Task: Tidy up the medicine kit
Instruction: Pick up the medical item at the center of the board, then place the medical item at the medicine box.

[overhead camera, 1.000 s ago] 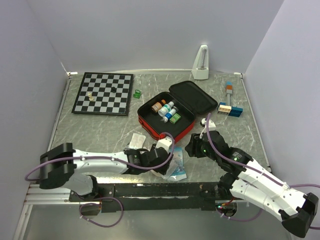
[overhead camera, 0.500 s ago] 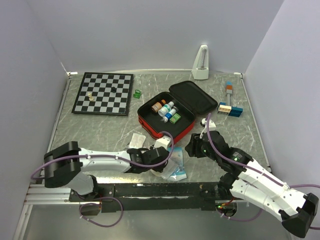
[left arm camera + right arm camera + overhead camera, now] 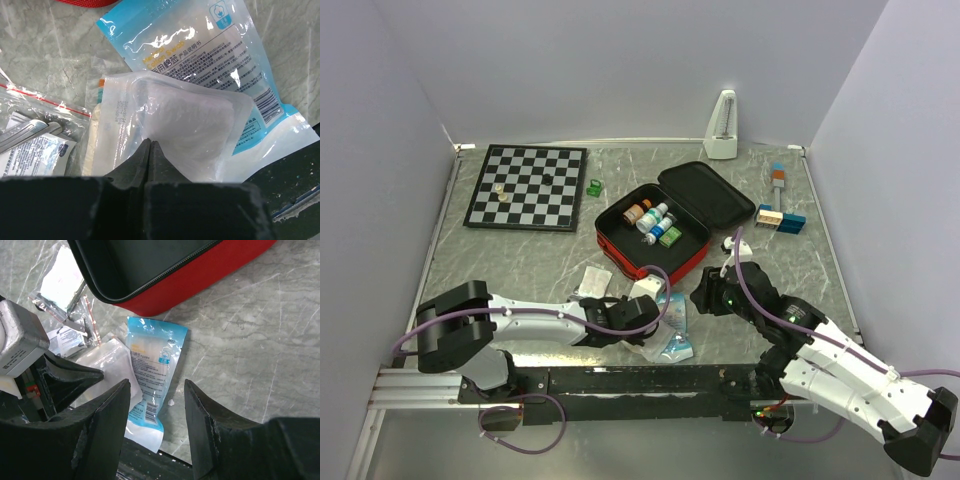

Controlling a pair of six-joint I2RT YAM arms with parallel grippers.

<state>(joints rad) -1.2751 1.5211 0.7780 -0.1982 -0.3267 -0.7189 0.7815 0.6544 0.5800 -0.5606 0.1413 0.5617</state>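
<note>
The medicine kit (image 3: 620,255) lies open at mid-table, a red case with black lining (image 3: 705,195) and small bottles (image 3: 655,222) inside; its red wall (image 3: 200,275) also fills the top of the right wrist view. Near the front edge a white translucent pouch (image 3: 190,120) overlaps a blue printed packet (image 3: 200,45). My left gripper (image 3: 150,142) is shut, its tips meeting on the pouch's film. My right gripper (image 3: 156,385) hovers open above the blue packet (image 3: 152,365), touching nothing. From above, the left gripper (image 3: 650,328) and right gripper (image 3: 705,295) flank the packet (image 3: 677,335).
A clear zip bag (image 3: 35,135) with small items lies left of the pouch. The chessboard (image 3: 527,186) sits back left with a green piece (image 3: 591,186) beside it. A white metronome (image 3: 723,125) and blue blocks (image 3: 780,218) stand back right. The black rail (image 3: 640,380) marks the front edge.
My left gripper has closed from open to shut on the pouch, and the left arm shifted slightly right. The right arm has stayed still.
</note>
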